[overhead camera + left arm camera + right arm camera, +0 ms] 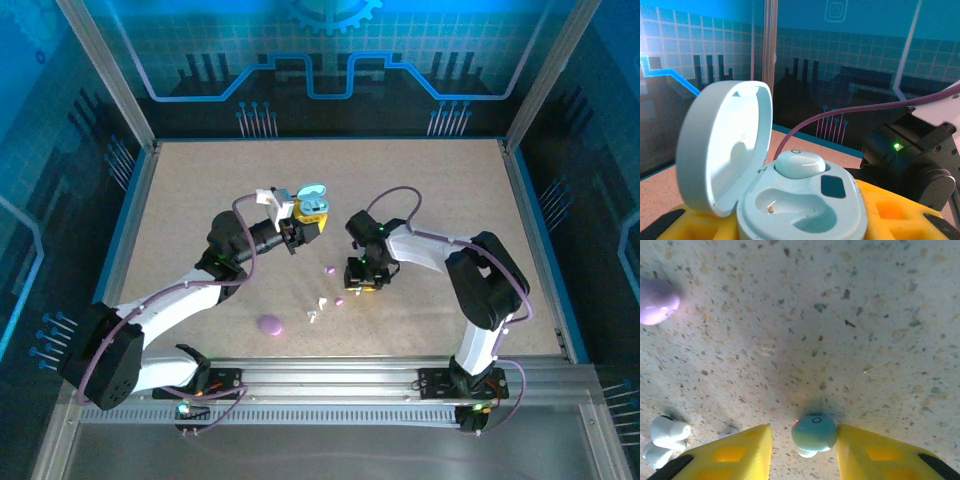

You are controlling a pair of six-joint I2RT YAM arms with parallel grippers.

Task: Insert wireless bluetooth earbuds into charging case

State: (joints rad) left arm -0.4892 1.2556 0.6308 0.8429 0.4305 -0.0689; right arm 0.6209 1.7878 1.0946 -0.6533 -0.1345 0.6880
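My left gripper [305, 222] is raised above the table's middle and shut on a light blue charging case [312, 206] whose lid is open. In the left wrist view the lid [725, 145] stands up on the left. One light blue earbud [800, 164] sits in the far socket, and the near socket [790, 206] is empty. My right gripper [802, 442] points down at the table and is open around a second light blue earbud [814, 432] lying there. That bud touches the right finger [875, 455], while a gap separates it from the left finger [740, 452].
A pink-purple bud [657, 301] lies far left of the right gripper, and two white buds [667, 432] lie close to its left finger. From above I see purple buds [329, 269] [339, 301], white buds [318, 308] and a closed purple case [270, 324].
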